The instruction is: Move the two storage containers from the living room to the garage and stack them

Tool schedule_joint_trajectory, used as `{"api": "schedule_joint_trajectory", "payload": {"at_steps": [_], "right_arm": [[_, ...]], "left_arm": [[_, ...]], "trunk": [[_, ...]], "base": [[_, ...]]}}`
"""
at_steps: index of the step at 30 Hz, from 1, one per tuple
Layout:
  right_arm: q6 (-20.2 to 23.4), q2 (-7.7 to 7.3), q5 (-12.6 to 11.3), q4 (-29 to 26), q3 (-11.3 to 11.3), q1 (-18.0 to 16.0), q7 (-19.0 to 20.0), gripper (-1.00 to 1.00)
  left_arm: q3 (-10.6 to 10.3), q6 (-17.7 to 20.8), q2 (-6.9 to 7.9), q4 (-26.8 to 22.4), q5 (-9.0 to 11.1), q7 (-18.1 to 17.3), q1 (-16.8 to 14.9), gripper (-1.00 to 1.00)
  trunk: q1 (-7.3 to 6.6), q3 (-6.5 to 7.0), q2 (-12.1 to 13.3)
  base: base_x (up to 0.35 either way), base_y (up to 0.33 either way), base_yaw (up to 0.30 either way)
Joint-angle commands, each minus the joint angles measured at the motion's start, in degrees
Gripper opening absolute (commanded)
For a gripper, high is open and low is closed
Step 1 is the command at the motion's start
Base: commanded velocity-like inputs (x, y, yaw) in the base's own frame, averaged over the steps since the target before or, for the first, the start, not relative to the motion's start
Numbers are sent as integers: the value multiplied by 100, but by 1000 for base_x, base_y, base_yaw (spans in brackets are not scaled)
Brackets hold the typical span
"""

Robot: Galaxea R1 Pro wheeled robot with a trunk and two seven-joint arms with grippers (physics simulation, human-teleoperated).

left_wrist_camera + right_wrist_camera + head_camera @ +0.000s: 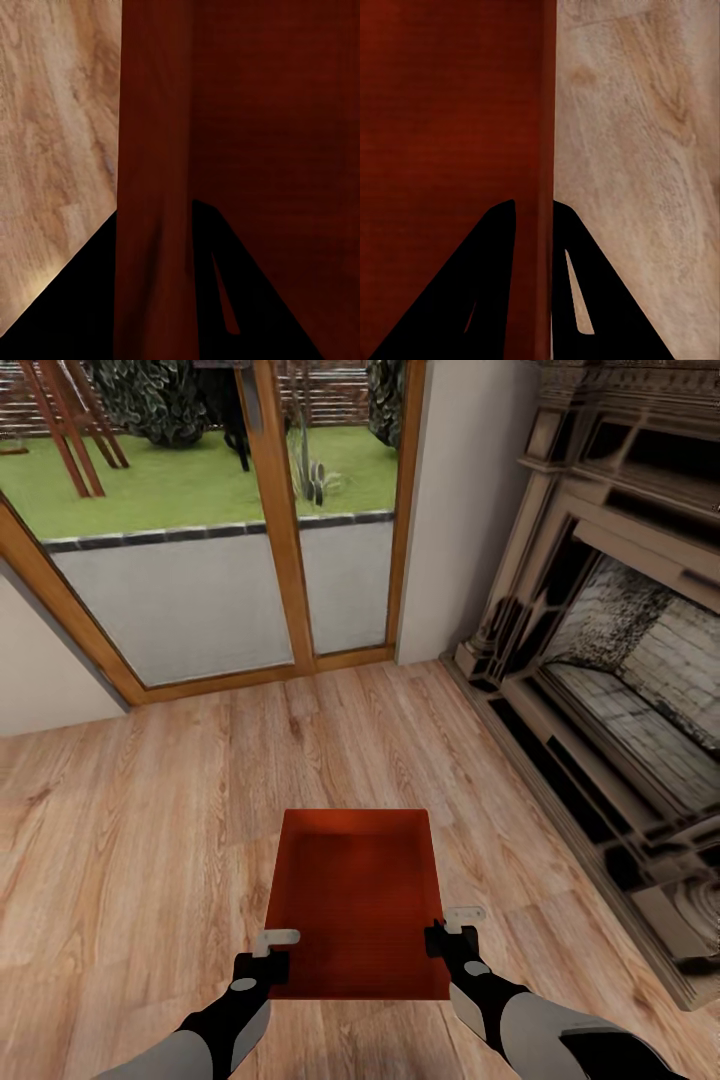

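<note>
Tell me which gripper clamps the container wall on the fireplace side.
The right gripper: it pinches the storage container wall nearest the fireplace. The left gripper grips the opposite wall.

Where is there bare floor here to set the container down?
Bare wood floor runs left of the held storage container, and ahead of it to the glass doors. The right is tight: the fireplace surround edges the floor there.
</note>
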Motion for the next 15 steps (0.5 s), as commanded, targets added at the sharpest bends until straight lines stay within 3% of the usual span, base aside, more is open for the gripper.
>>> {"api": "schedule_joint_trajectory", "payload": {"at_steps": [1, 15], "right_arm": [[-24, 1, -94, 32, -108, -2, -56, -100], [-32, 14, -94, 32, -108, -2, -57, -100]], "left_arm": [[42, -89, 5, -12, -32, 145, -6, -100], [40, -89, 5, -5, -15, 139, -6, -100]], "trunk": [[-23, 15, 40], [-330, 267, 601]], "base": [[0, 0, 0], [0, 0, 0]]}}
